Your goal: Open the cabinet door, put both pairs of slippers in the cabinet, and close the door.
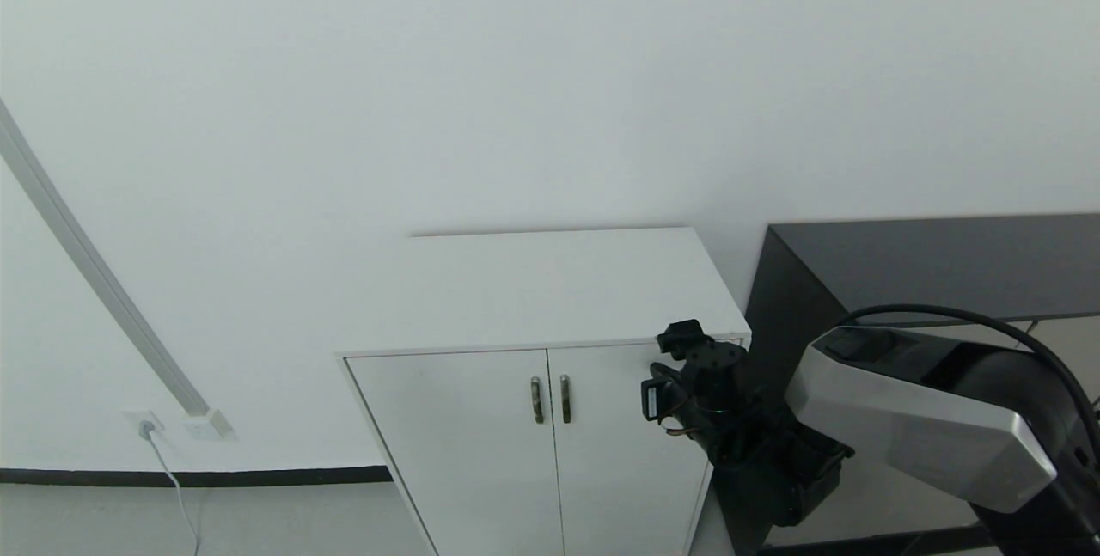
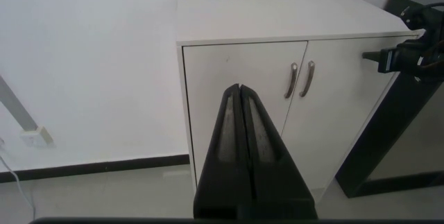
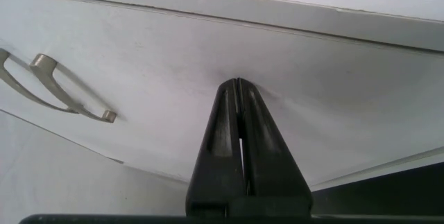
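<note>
A white cabinet [image 1: 550, 290] stands against the wall with both doors closed. Its two metal handles [image 1: 550, 399] meet at the middle seam, also seen as handles [image 2: 300, 80] and handles [image 3: 48, 85]. My right gripper [image 3: 239, 84] is shut with nothing in it, its tips close to the right door [image 1: 619, 444] near the top edge. The right arm's wrist [image 1: 700, 384] hangs at the door's upper right corner. My left gripper [image 2: 239, 89] is shut and empty, held back from the left door [image 2: 236, 113].
A dark table [image 1: 928, 264] stands right beside the cabinet. A wall socket with a white cable [image 1: 150, 431] and a slanted white conduit [image 1: 86, 264] are on the wall to the left. Bare floor [image 2: 104, 189] lies in front.
</note>
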Robot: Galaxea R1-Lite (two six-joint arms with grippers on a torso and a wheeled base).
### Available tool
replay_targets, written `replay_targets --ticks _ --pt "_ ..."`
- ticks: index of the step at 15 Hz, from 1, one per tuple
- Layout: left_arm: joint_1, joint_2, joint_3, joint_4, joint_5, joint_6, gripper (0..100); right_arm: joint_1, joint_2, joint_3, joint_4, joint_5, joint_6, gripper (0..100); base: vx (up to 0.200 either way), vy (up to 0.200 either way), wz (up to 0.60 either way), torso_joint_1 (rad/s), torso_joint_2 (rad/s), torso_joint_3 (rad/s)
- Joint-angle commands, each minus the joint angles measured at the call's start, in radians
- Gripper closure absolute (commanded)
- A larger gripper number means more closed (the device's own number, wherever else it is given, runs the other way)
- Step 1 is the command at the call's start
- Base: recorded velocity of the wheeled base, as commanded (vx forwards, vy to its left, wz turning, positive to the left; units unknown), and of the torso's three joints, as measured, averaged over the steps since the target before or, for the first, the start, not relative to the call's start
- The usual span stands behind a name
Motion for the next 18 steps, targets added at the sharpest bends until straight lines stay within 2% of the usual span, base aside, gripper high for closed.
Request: replay_targets --ticks 1,7,11,14,18 --pt "0.0 0.002 0.0 0.0 0.0 -0.001 100 -0.002 0.001 -0.004 -0.001 0.0 0.0 100 0.0 0.0 0.0 0.0 0.0 0.0" --pt "0.0 0.002 0.0 0.0 0.0 -0.001 100 0.0 -0.005 0.004 -0.008 0.0 0.0 100 0.0 0.0 0.0 0.0 0.0 0.0" --pt "0.0 0.002 0.0 0.0 -0.001 0.001 100 0.009 -0.064 0.062 -0.018 -0.001 0.002 100 0.0 0.0 0.0 0.0 0.0 0.0" --pt "0.0 0.002 0.0 0.0 -0.003 0.001 100 0.009 -0.122 0.145 -0.031 -0.001 0.002 100 0.0 0.0 0.0 0.0 0.0 0.0" --pt "0.0 0.002 0.0 0.0 -0.003 0.001 100 -0.006 -0.203 0.303 -0.125 -0.011 0.0 100 0.0 0.0 0.0 0.0 0.0 0.0"
